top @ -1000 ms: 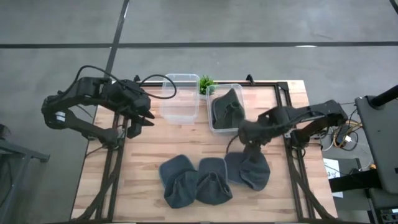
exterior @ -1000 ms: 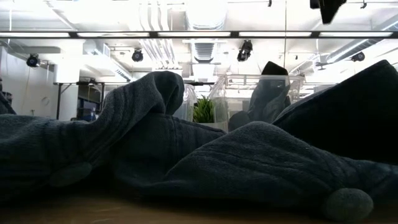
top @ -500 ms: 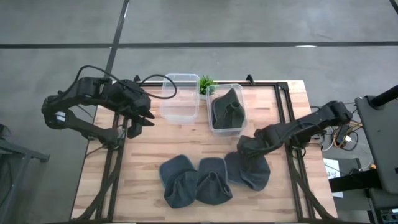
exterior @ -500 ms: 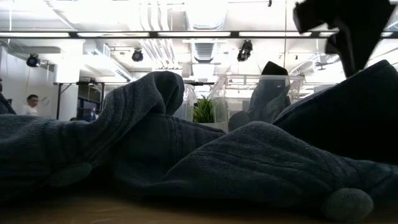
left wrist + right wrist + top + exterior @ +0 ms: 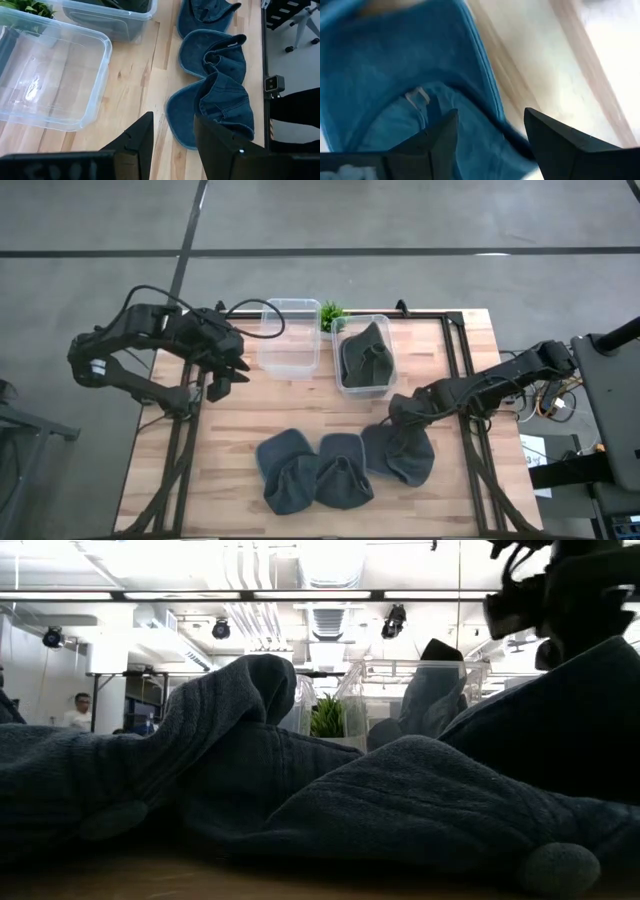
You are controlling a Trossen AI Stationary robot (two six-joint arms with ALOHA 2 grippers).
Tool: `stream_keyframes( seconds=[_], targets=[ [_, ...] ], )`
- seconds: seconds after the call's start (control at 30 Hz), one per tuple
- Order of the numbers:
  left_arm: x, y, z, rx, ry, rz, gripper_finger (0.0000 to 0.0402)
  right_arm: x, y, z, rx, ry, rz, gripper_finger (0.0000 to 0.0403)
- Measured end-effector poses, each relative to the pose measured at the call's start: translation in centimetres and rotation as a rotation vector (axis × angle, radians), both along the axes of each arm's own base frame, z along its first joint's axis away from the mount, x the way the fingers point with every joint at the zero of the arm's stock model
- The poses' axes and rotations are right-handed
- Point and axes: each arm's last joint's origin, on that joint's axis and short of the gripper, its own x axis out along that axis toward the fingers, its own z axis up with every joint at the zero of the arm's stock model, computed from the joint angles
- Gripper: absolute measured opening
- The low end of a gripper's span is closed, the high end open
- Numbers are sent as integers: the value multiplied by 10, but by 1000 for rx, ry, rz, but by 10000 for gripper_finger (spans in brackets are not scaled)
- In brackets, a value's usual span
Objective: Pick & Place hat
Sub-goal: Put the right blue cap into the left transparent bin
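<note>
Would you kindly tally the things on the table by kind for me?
Hats: 4, three loose and one in a bin
Clear bins: 2
Plants: 1
Total: 7

Three dark blue-grey hats lie crumpled in a row along the near side of my table: the left hat [image 5: 283,471], the middle hat [image 5: 343,471] touching it, and the right hat [image 5: 402,454] beside that, its rim just under my right claw. A fourth hat [image 5: 366,354] sits bunched inside the clear bin [image 5: 341,383] at the far side, peak sticking up.
</note>
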Motion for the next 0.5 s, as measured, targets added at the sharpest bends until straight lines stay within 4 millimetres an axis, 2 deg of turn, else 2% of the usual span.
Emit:
stream_keyframes(
  seconds=[0.23, 0.5],
  targets=[
    [6, 1, -3, -4, 21, 31, 133, 4, -1, 0, -62, -47, 62, 219],
    [15, 1, -7, -10, 47, 42, 133, 7, -2, -24, -48, -20, 81, 219]
  ],
)
